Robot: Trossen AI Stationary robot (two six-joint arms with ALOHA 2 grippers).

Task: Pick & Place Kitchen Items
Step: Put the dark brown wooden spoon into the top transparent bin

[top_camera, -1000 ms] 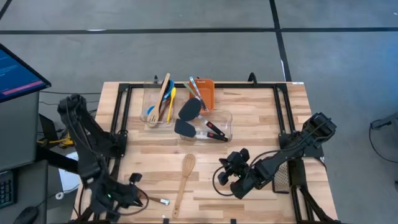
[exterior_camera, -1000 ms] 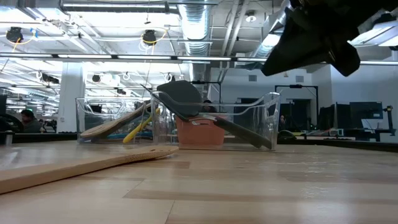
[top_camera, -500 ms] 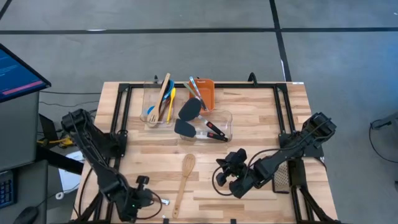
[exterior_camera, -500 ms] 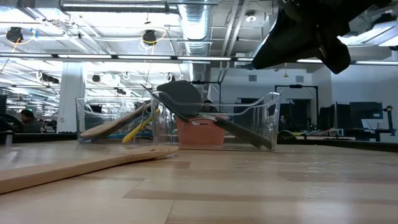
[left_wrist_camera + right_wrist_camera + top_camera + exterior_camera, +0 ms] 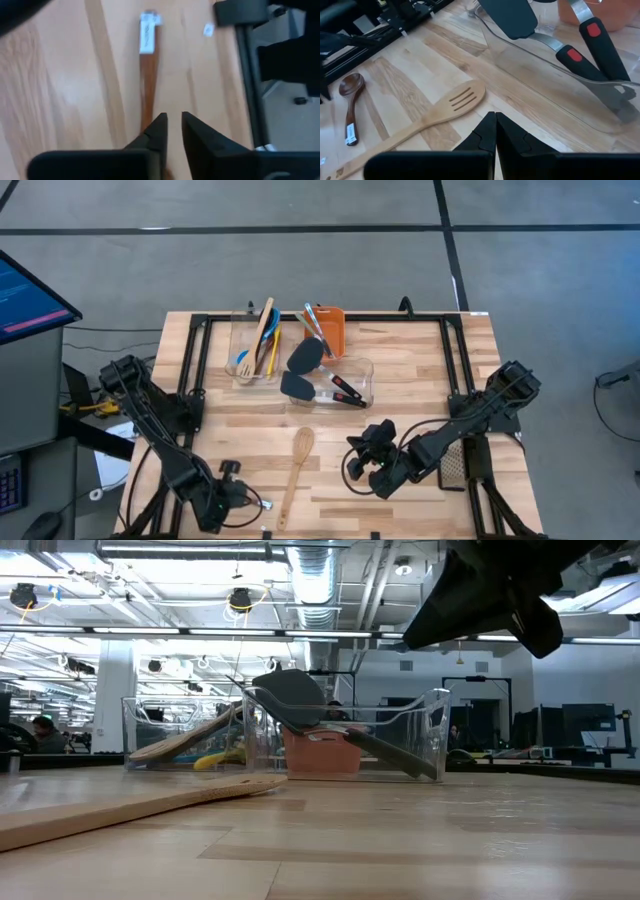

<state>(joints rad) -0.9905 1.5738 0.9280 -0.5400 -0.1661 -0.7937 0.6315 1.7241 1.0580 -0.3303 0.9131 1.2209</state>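
A small dark wooden spoon [image 5: 148, 75] with a white label lies flat near the table's near-left edge. It also shows in the right wrist view [image 5: 350, 102]. My left gripper [image 5: 173, 120] stands over its handle with a narrow gap between its fingers, low over the table [image 5: 240, 500]. A wooden slotted spatula [image 5: 294, 475] lies flat at the near middle [image 5: 445, 107]. My right gripper [image 5: 493, 125] is shut and empty, above the table to the right of the spatula [image 5: 365, 470]. The other utensils lean in the far containers. My left gripper reaches along the spoon's handle [image 5: 147, 112], which runs in under one finger [image 5: 159, 127]. I cannot tell whether it touches the handle.
A clear tub [image 5: 250, 355] at the far left holds wooden, blue and yellow utensils. A second clear tub [image 5: 362, 380] holds black turners with red-marked handles [image 5: 585, 47]. An orange bin [image 5: 333, 330] stands behind it. A black frame [image 5: 200, 330] rims the table.
My left gripper has gone down toward the small dark spoon. My right arm has shifted slightly toward the left. In the low view the yellow spoon in the far tub lies lower than before.
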